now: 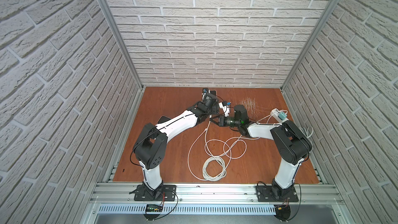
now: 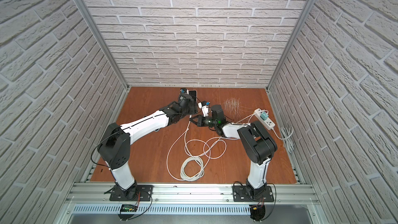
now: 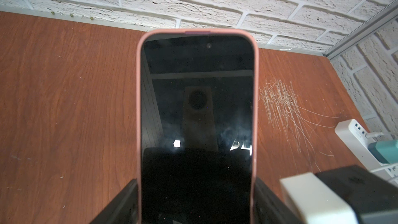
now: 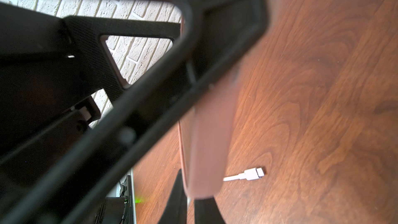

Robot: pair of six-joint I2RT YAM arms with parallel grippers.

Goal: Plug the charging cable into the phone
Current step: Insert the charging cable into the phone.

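1. Your left end effector point(image 3: 196, 192) is clamped on the phone point(image 3: 197, 95) by its side edges. The pink-cased phone juts out past the fingers, its dark screen facing the wrist camera.
2. Your right end effector point(image 1: 212, 121) has its fingers together on the charging cable connector, with the tips close beside the left one.
3. Another cable end point(image 4: 252, 173) lies loose on the surface point(image 1: 172, 147), just below the right end effector.
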